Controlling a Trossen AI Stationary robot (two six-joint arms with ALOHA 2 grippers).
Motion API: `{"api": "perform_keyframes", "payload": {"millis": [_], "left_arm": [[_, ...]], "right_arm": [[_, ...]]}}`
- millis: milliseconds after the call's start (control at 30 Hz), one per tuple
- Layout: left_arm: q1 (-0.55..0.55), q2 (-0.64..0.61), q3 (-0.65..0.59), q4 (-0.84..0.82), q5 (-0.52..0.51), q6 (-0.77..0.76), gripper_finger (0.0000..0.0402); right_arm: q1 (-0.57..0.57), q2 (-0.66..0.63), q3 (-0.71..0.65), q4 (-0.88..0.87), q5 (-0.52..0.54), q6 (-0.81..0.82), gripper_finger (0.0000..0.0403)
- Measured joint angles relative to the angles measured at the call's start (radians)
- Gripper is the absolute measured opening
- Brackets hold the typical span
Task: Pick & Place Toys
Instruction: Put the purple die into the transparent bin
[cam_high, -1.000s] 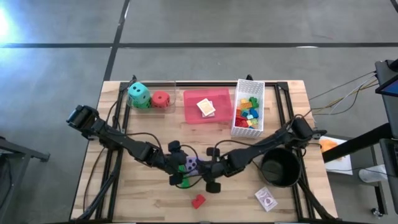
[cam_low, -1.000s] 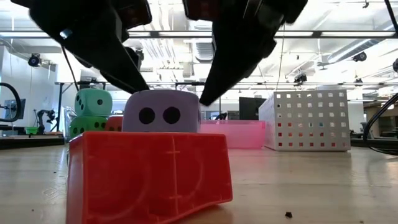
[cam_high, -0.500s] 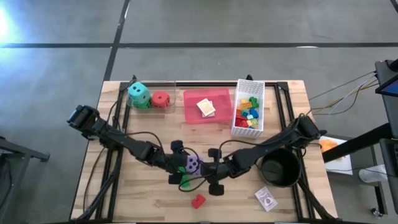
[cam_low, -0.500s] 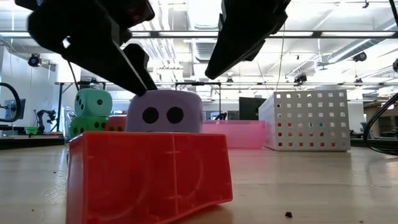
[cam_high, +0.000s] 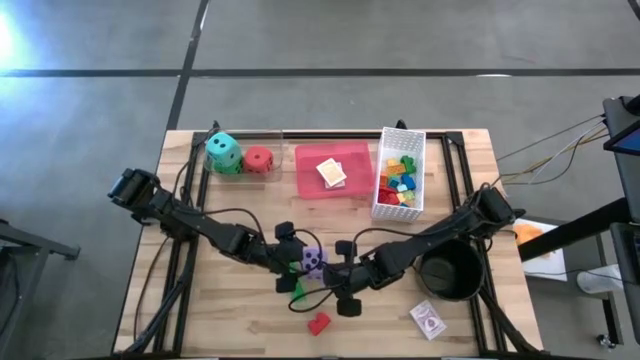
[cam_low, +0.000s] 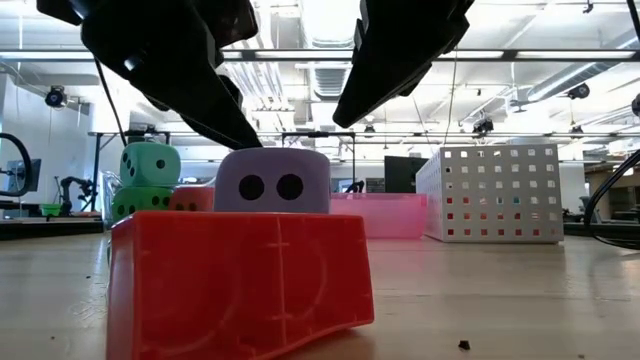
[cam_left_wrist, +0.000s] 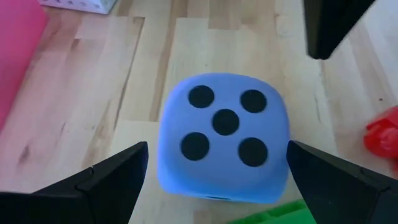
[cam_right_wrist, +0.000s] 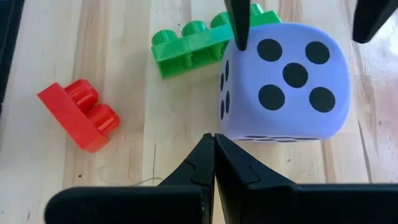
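Now right gripper (cam_high: 340, 276) has backed off purple die (cam_high: 312, 262).

Red brick (cam_low: 240, 283) up front, purple die (cam_low: 272, 182) behind, dark arms overhead, white basket (cam_low: 489, 194) at right.

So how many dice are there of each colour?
teal die: 1
green die: 1
red die: 1
purple die: 1
Total: 4 dice
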Motion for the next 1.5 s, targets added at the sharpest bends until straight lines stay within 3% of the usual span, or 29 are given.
{"api": "perform_keyframes", "payload": {"millis": [433, 733, 1500], "left_arm": [[0.001, -0.001, 0.002, -0.008, 0.082, 0.026, 0.0396], [0.004, 0.002, 0.002, -0.007, 0.014, -0.031, 0.0397], [0.003, 0.065, -0.002, 0.068, 0.05, -0.031, 0.0396]], "right_arm": [[0.0, 0.0, 0.0, 0.0, 0.006, 0.0, 0.0008], [0.002, 0.0, 0.0, 0.0, 0.007, 0.0, 0.0008], [0.006, 0.001, 0.0, 0.008, 0.006, 0.0, 0.0008]]}}
